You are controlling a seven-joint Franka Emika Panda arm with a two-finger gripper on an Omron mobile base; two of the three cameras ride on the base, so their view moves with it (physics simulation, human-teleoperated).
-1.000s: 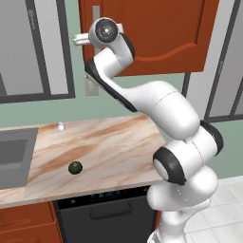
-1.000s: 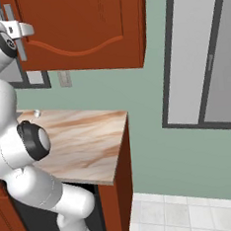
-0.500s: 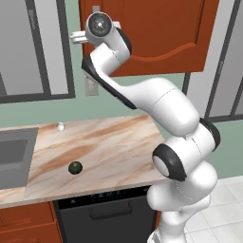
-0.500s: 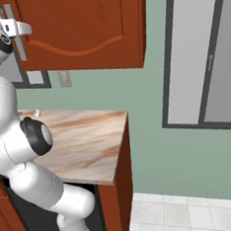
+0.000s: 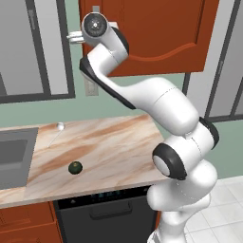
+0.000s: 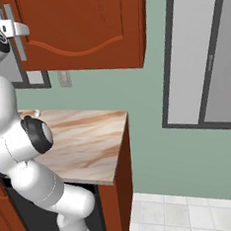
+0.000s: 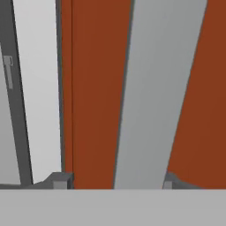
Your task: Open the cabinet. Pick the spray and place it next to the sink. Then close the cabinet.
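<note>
My gripper [image 7: 112, 180] straddles the cabinet [image 5: 156, 33] handle [image 7: 154, 88], 2 fingertips either side; I cannot tell if they're clamped. Pulling before they bite risks slipping off.

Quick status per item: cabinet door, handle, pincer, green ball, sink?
cabinet door: shut, flush with the cabinet front.
handle: upright grey bar, between the fingertips.
pincer: at the handle, one fingertip each side; grip not clear.
green ball: resting loose on the counter.
sink: basin looks empty.
</note>
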